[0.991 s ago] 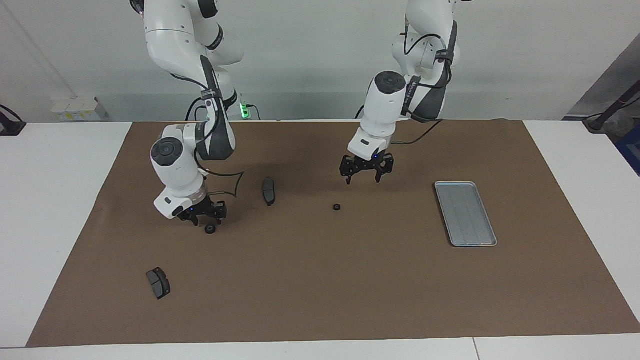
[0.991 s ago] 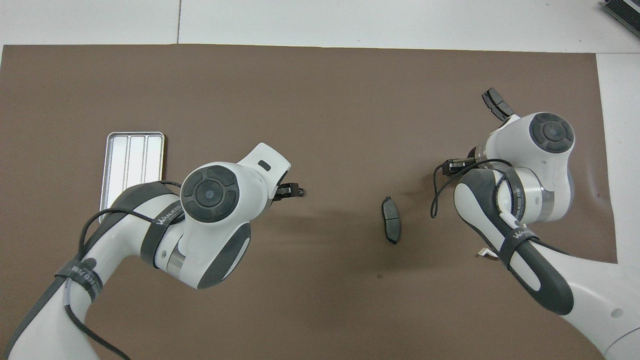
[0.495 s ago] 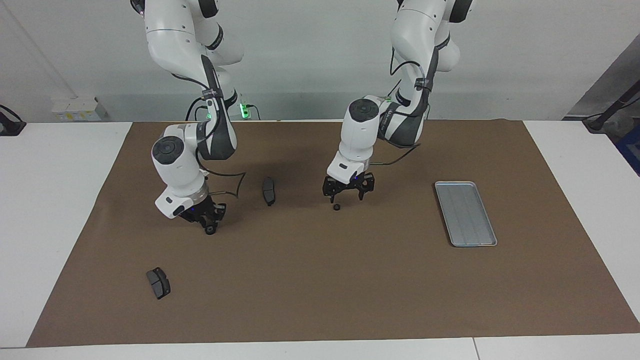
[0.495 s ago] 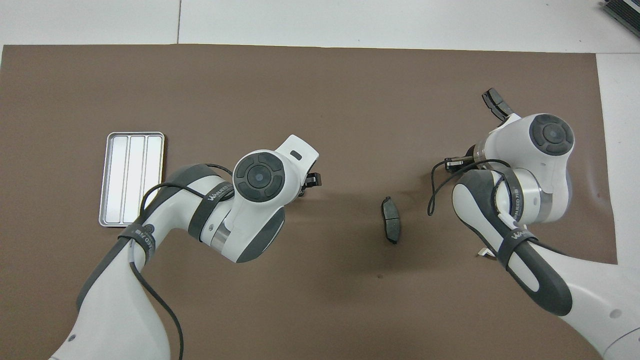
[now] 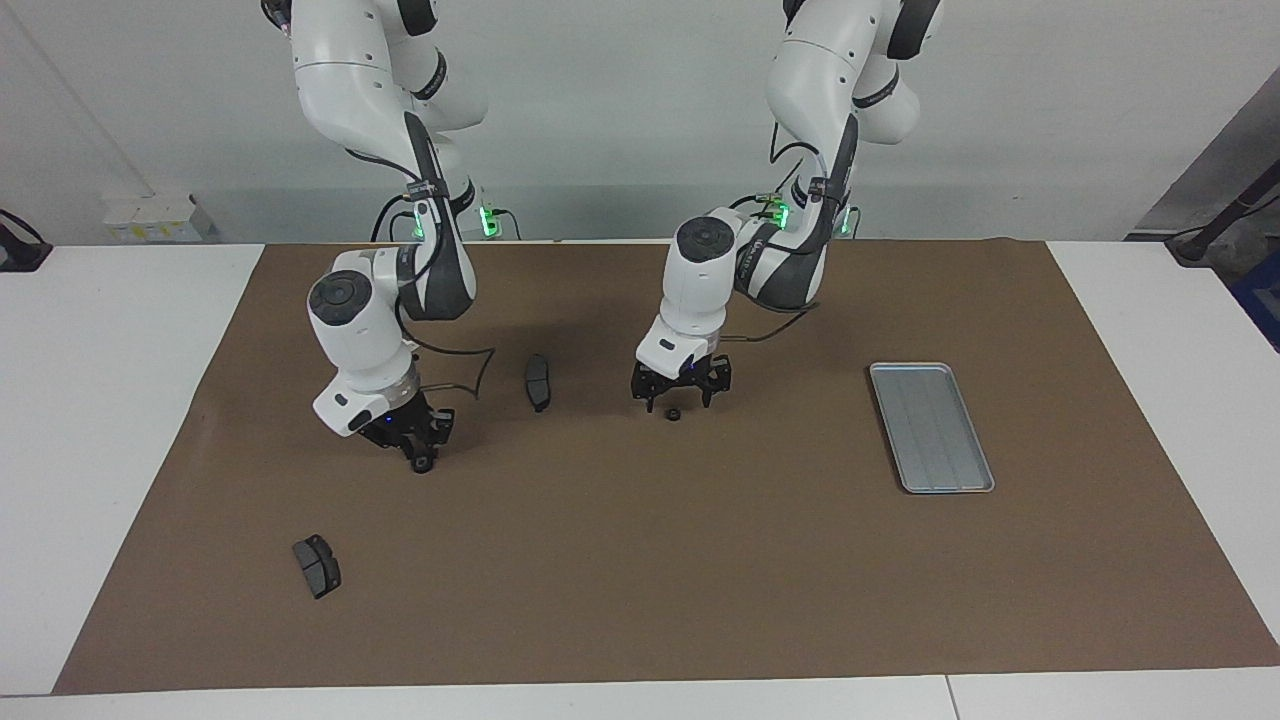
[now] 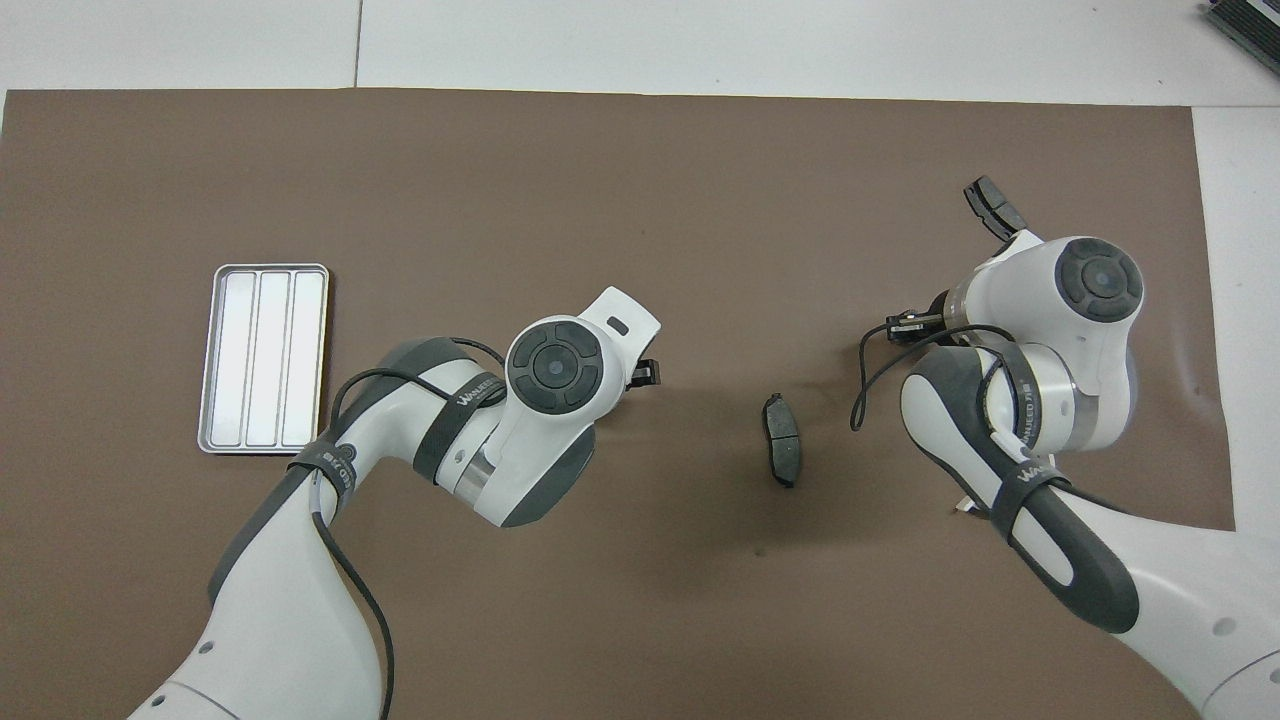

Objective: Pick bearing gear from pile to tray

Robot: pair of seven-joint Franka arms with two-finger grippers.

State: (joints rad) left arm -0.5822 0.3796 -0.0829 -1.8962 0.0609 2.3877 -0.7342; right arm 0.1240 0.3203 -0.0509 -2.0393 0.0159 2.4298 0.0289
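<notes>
Two small black rings are the bearing gears here. One ring (image 5: 424, 465) sits between the fingertips of my right gripper (image 5: 421, 457), which is shut on it just above the mat, toward the right arm's end. The other ring (image 5: 674, 413) lies on the mat near the middle. My left gripper (image 5: 678, 402) hangs open, low over it, its fingers apart on either side. In the overhead view both wrists hide the rings. The silver tray (image 5: 932, 428) (image 6: 263, 358) lies flat and bare toward the left arm's end.
A dark grey brake pad (image 5: 538, 381) (image 6: 782, 440) lies between the two grippers. Another pad (image 5: 317, 566) (image 6: 993, 208) lies farther from the robots, toward the right arm's end. A brown mat (image 5: 640, 560) covers the table.
My left arm has swung down and toward the right arm's end, bringing its open gripper low over the middle ring. My right gripper has closed on its ring.
</notes>
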